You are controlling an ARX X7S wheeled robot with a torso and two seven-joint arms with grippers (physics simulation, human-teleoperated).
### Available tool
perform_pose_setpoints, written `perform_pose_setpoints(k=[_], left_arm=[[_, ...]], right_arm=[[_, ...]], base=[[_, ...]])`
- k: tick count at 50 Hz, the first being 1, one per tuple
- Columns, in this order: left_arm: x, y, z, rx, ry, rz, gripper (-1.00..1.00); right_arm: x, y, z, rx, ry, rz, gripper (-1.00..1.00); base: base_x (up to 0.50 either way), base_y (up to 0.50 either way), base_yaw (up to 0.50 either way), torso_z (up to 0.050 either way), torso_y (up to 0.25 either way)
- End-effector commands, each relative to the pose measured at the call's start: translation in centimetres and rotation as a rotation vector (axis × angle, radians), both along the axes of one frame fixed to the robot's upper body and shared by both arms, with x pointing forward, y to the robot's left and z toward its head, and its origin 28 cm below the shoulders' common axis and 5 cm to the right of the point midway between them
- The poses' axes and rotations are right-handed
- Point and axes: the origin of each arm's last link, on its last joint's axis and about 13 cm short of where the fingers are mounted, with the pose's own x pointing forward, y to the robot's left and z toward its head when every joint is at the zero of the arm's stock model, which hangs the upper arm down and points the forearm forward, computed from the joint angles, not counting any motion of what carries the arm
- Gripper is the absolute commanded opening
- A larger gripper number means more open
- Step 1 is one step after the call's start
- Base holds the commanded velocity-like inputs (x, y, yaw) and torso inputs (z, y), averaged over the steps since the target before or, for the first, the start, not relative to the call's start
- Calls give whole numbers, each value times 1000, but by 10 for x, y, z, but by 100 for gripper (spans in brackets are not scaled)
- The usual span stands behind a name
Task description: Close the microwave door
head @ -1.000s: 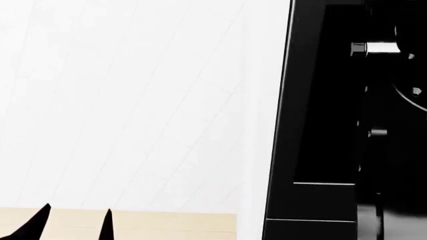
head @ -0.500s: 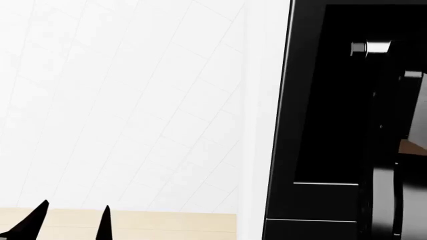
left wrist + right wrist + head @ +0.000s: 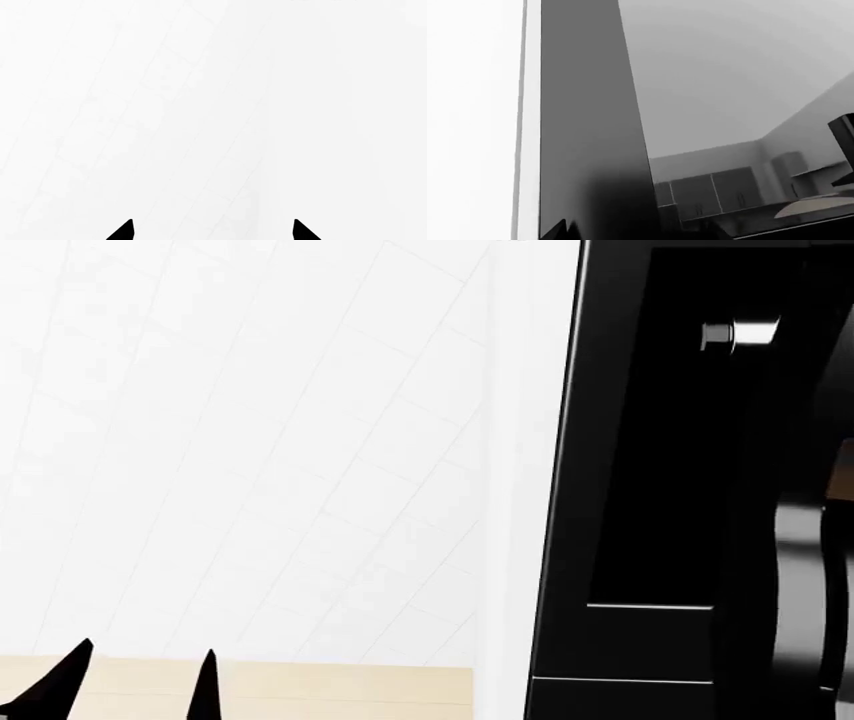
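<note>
- To the left of the black glossy microwave [image 3: 641,490], a white tiled wall [image 3: 267,440] fills most of the head view, with a strip of pale wooden counter [image 3: 347,685] along its foot.
- Furthest left of the microwave, the left gripper [image 3: 138,685] shows only as two black pointed fingertips [image 3: 74,675] above that counter. Its jaws are spread wide and nothing lies between them. The left wrist view shows bare wall ahead of them, so this gripper faces away from the task's thing.
- The microwave's tall dark front panel runs upright, its long axis vertical, with a short silver cylindrical handle stub [image 3: 738,335] high on it. A thin bright edge separates it from the wall.
- I cannot tell whether the door is fully shut or a little ajar. The dark faces merge, and no gap or cavity shows clearly.
- At the microwave's right side, the glossy black right arm [image 3: 801,580] rises in front of the panel and is much the nearer of the two.
- The right gripper [image 3: 637,234] faces the door's grey reflective glass [image 3: 727,100] from close by, the pane lying straight ahead of it. One dark fingertip [image 3: 557,231] is clear and the other is lost in shadow, so I cannot tell how wide the jaws are or whether they touch the glass.
- Any push on the door would most likely fall to the right arm, pressing flat toward the microwave body.
</note>
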Motion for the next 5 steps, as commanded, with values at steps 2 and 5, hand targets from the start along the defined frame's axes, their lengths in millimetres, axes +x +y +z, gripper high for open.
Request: perform_pose_setpoints(k=[2, 5], left_arm=[[-1, 0, 0, -2, -2, 1, 100], [-1, 1, 1, -2, -4, 0, 100]], right_arm=[[20, -12, -11, 56, 101, -50, 100], [22, -13, -11, 63, 105, -47, 100]], base=[[7, 0, 2, 0, 0], [9, 0, 1, 3, 0]])
